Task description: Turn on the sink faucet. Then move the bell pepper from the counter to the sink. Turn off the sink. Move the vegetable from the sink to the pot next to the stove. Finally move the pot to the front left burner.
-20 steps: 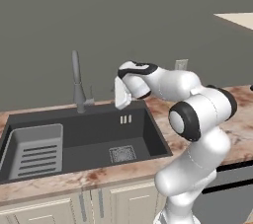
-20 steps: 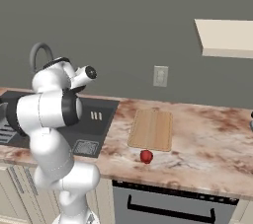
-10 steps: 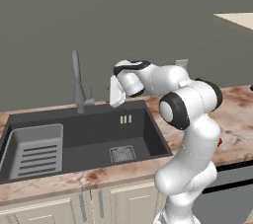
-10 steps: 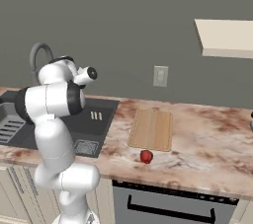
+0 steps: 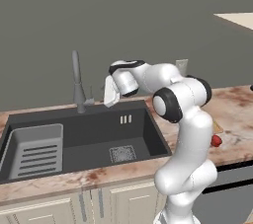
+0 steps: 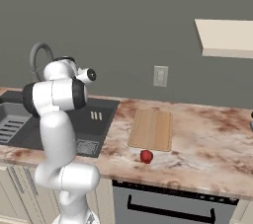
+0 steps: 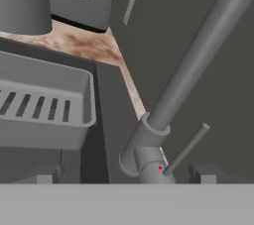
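Hovering over the back edge of the sink, the gripper sits just right of the sink faucet, near its base, not touching it as far as the left base view shows. Jaws spread fully wide, nothing between them. In the hand view the faucet runs as a long slanted grey tube across the frame, w/ its small thin lever sticking out from the base collar; fingertips sit low, either side of that base, apart from it.

Sink basin dark grey, square drain grate in the floor, lighter slotted tray insert on its left side. No water visible from the spout.

Bell pepper lies on the counter, red & glossy, just in front of a wooden cutting board, well apart from the sink and gripper. Wall outlet on the grey wall behind the board. Oven front w/ dark handle below the counter, right of the cream cabinets.
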Motion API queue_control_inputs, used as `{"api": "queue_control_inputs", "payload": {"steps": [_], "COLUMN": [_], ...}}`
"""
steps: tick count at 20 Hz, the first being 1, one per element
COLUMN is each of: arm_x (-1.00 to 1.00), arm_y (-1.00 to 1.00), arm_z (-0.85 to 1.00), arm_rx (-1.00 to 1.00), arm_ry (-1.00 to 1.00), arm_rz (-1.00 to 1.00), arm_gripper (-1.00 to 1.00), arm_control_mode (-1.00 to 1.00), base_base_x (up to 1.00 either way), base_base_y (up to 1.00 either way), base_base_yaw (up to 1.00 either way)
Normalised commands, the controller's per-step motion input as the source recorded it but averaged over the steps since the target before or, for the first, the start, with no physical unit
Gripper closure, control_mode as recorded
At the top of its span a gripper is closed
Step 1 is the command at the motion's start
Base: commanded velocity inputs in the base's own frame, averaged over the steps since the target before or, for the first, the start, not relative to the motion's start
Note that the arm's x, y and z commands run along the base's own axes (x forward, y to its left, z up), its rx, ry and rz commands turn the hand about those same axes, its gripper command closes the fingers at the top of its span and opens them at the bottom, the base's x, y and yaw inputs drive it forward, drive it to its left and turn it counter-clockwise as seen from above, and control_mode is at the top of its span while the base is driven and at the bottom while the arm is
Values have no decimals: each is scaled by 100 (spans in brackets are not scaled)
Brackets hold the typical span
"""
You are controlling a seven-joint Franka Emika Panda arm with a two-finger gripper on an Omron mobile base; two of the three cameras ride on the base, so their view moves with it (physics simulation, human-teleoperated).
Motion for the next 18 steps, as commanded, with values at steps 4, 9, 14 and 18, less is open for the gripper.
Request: {"api": "queue_control_inputs", "payload": {"steps": [4,9,14,18], "arm_x": [22,24,28,30], "arm_y": [11,7,3,1], "arm_z": [-13,-13,-7,-1], "arm_rx": [2,0,0,1], "arm_ry": [0,0,1,2], "arm_rz": [0,0,0,0], "arm_gripper": [-100,-100,-100,-100], "arm_control_mode": [-100,-100,-100,-100], "base_base_x": [0,0,0,0], "base_base_y": [0,0,0,0], "base_base_yaw": [0,0,0,0]}}
